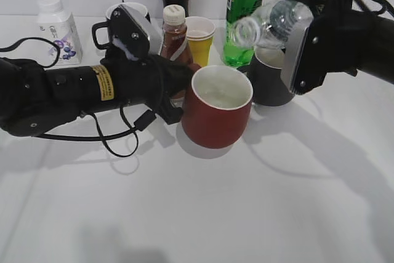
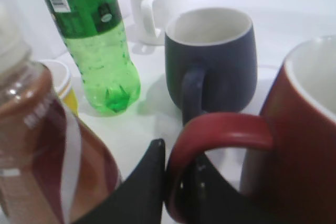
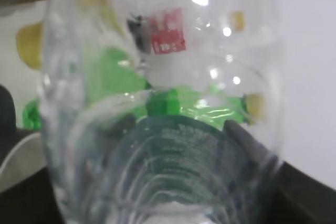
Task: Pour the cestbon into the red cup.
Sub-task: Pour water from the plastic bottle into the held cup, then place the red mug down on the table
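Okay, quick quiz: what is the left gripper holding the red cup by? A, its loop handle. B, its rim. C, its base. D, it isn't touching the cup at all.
A: in the left wrist view the left gripper closes around the loop handle of the red cup.

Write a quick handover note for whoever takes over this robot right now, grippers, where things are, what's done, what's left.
Left gripper: shut on the red cup's handle, holding it up off the table.
Right gripper: shut on the water bottle, tipped sideways, open mouth above and behind the red cup.
Done: the cup appears to hold some water.
Left: finish pouring if any remains, set the cup down and the bottle upright, release both.
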Robot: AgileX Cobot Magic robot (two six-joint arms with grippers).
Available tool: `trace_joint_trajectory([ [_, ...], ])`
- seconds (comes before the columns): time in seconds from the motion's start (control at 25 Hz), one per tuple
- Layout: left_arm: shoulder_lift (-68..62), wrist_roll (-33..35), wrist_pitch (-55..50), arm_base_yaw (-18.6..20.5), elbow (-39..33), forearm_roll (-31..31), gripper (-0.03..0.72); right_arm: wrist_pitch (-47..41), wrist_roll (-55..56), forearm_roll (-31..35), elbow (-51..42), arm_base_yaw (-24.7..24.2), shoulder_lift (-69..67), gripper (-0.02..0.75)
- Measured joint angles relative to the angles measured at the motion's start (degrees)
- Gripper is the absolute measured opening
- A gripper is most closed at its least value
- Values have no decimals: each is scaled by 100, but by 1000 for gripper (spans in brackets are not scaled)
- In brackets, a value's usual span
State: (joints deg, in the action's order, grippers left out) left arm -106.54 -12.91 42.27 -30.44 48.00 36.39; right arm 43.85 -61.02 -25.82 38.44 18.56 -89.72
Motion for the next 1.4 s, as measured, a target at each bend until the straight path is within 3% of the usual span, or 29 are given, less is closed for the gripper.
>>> trace_joint_trajectory([
  [0.56,0,0,392,0,0,-831,59,64,1387,131,246,0,0,477],
  [0.72,0,0,392,0,0,-837,59,64,1852,525,246,0,0,477],
  [1.04,54,0,226,79,-16,-976,59,-377,4060,1046,250,0,0,477],
  [1.4,662,3,131,714,-716,-1016,59,-489,4815,2346,-337,-6,50,477],
])
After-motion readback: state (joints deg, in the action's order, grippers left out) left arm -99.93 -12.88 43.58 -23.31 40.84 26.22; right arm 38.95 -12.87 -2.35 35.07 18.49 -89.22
